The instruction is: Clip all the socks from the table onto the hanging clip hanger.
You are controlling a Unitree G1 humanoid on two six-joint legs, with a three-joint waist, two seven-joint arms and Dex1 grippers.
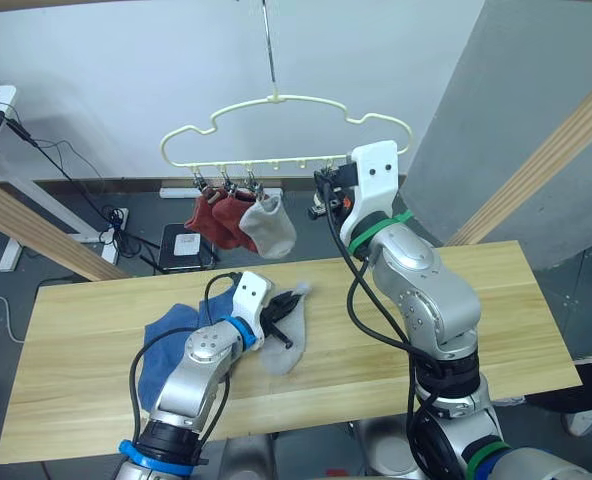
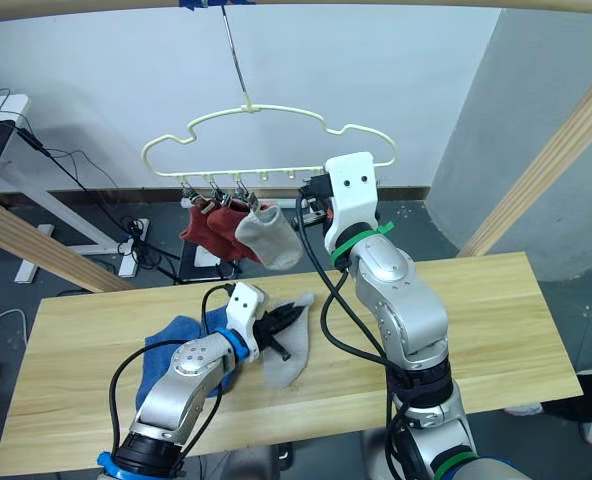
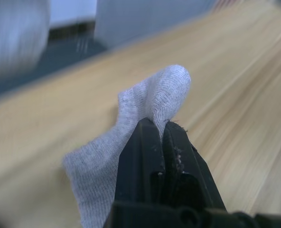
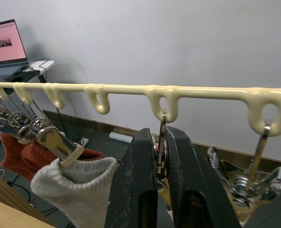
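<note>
The left pincer (image 1: 294, 300) is pinched shut on a grey sock (image 1: 288, 335) lying on the table (image 1: 496, 300), just at 3 o'clock of the blue socks (image 1: 171, 340). The right pincer (image 4: 160, 156) is closed on a clip (image 4: 162, 142) of the clip hanger (image 1: 286, 100). Next, as I judge it: lift the sock to that clip.

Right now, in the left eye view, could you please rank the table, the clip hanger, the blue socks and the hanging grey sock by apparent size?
1. table
2. clip hanger
3. blue socks, partly hidden by the left arm
4. hanging grey sock
</note>
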